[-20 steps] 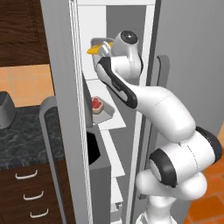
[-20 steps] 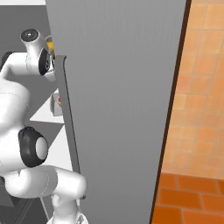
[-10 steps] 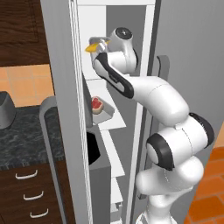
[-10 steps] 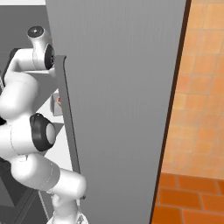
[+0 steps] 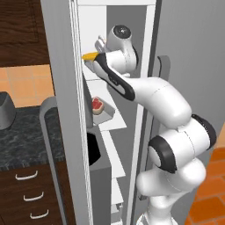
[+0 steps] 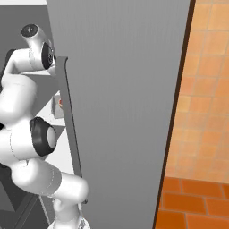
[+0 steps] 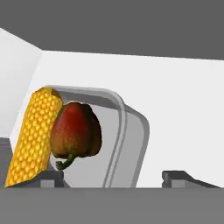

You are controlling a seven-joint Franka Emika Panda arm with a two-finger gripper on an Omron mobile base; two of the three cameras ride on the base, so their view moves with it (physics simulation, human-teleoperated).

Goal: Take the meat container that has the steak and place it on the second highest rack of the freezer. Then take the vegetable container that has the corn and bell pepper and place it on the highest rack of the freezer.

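Hand view shows fingers (image 7: 116,177) spread apart, bell pepper (image 7: 76,130) beside corn (image 7: 33,135).

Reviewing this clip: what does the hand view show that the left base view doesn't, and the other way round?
Hand view alone: the bell pepper with its green stem, lying against the corn inside the grey vegetable container, and the end effector open, its tips apart with nothing between them.

Left base view alone: the steak in its container on a lower freezer rack, the arm reaching in, and the dark counter with drawers.

Both: the yellow corn on the white upper rack.
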